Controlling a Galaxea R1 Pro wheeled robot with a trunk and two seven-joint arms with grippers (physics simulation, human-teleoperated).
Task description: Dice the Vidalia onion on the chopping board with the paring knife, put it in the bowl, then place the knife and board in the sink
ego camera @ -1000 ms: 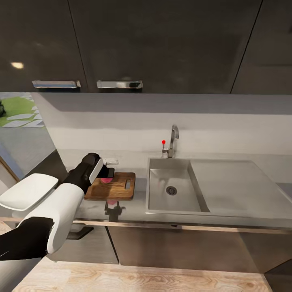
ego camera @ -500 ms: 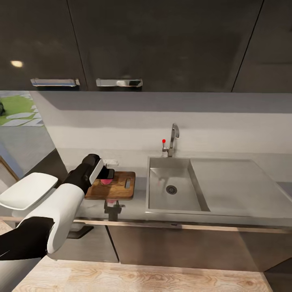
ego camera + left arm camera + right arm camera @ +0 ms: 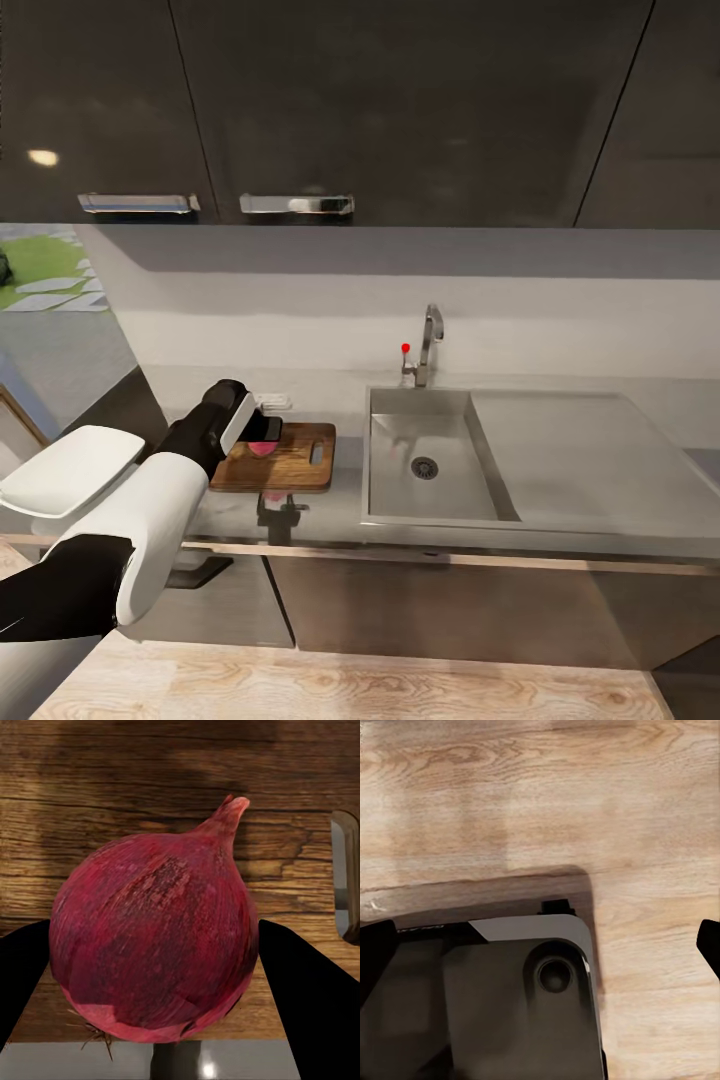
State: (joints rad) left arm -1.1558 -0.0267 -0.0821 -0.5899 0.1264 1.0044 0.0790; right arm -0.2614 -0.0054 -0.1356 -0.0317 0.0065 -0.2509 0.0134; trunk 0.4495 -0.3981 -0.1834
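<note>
Gripping the onion point(image 3: 154, 949) over the board point(image 3: 285, 462) beside the sink point(image 3: 420, 470), your left gripper point(image 3: 154, 967) pinched it between both fingers point(image 3: 307, 990).

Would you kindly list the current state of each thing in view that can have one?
Onion: whole, uncut, between the left gripper's fingers over the chopping board.
Left gripper: shut on the onion.
Chopping board: flat on the countertop, beside the sink.
Sink: basin holds nothing, no water running.
Right gripper: open, holding nothing, above the wooden floor.
</note>
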